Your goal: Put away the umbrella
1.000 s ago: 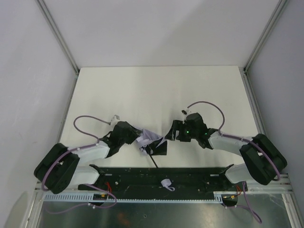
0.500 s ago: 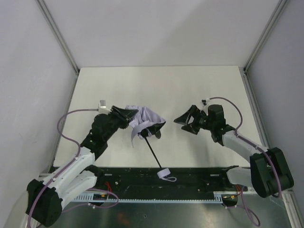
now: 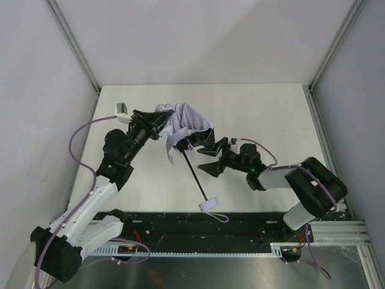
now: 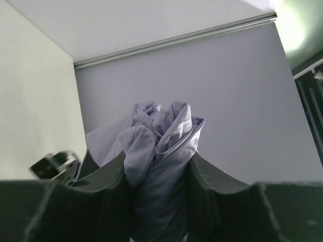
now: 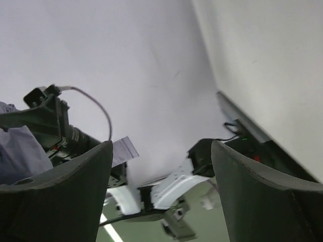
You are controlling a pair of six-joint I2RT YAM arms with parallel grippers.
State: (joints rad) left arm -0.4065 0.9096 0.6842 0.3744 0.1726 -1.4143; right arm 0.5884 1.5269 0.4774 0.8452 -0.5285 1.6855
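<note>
The umbrella (image 3: 187, 122) hangs above the table, its lavender-grey canopy bunched at the top. Its thin black shaft (image 3: 194, 177) slants down to the small handle (image 3: 210, 205) near the front rail. My left gripper (image 3: 158, 123) is shut on the canopy from the left. In the left wrist view the gathered fabric (image 4: 161, 146) fills the gap of that gripper (image 4: 156, 160). My right gripper (image 3: 210, 154) stands open just right of the canopy's lower edge, pointing left toward the shaft. Nothing lies between the fingers of the right gripper (image 5: 161, 151); a bit of fabric (image 5: 15, 151) shows at its left.
A black rail (image 3: 252, 221) with both arm bases runs along the table's near edge. Pale walls and aluminium posts (image 3: 72, 45) close in the white table (image 3: 258, 114) on three sides. The left arm's purple cable (image 3: 75, 141) loops out to the left.
My left arm has raised the umbrella and carried it toward the back, so the handle has left the rail. The right arm swung out to the right, then came back beside the canopy.
</note>
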